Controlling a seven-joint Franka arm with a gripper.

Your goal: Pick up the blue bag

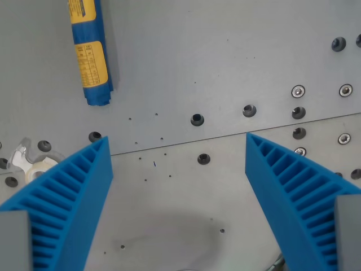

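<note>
Here, the ribbed blue fingers (79, 186) stand wide apart, holding nothing — above the grey desk (225, 62); the blue bag (90, 51) lies at the wrist view's upper left, well clear of them.

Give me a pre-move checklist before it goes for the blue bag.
1. Blue bag in view: ok, at the upper part of the wrist view's left, partly cut off by the top edge.
2. Gripper open: ok, the blue ribbed fingers stand wide apart with nothing between them.
3. Gripper centred over the bag: not ok, only bare metal table shows between the fingers; the bag lies off toward the wrist view's left.
4. Approach path free: ok, no object lies between gripper and bag.
5. Nearby clutter: a tape roll sits by the finger on the wrist view's left, apart from the bag.
6. Height above the table: cannot tell.
</note>
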